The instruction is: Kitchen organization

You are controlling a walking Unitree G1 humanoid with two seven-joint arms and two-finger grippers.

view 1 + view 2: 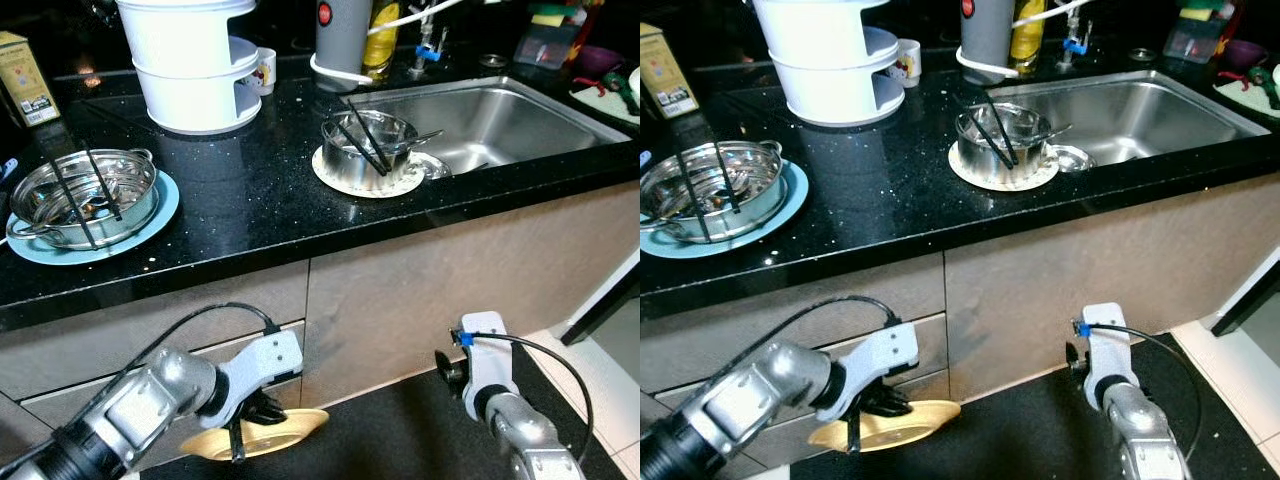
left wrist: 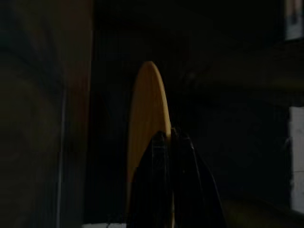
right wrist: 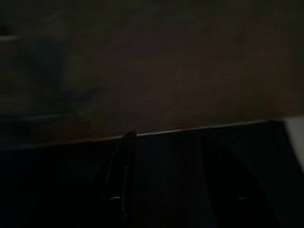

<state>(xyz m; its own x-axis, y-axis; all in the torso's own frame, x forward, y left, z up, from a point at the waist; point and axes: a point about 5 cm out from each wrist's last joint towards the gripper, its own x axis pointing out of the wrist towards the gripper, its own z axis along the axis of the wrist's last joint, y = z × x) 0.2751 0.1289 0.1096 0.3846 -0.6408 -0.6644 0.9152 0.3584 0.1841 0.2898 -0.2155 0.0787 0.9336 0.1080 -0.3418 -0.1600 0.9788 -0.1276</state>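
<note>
Below the black counter [image 1: 250, 215] I hold a yellow plate [image 1: 290, 428] clamped in the left gripper [image 1: 245, 425]; right gripper [image 3: 161, 190] hangs spread and empty; next, I judge, take the plate with the right gripper.

The desk [image 1: 250, 215] is glossy black stone with fine pale speckles. Set into it, the sink [image 1: 520, 120] is brushed steel with a dull sheen. Left of the sink, a polished metal pot [image 1: 365, 150] sits on a pale matt plate [image 1: 335, 178]. Far left of the sink, a shiny steel bowl [image 1: 85, 195] rests on a smooth light-blue plate [image 1: 165, 210]. Behind and to the left of the pot stands a glossy white plastic container [image 1: 195, 60]. Below the desk, the cabinet fronts [image 1: 440, 280] look matt grey-beige. The left gripper [image 1: 250, 420], matt black, is closed on a smooth tan wooden-looking plate [image 1: 295, 425].
</note>
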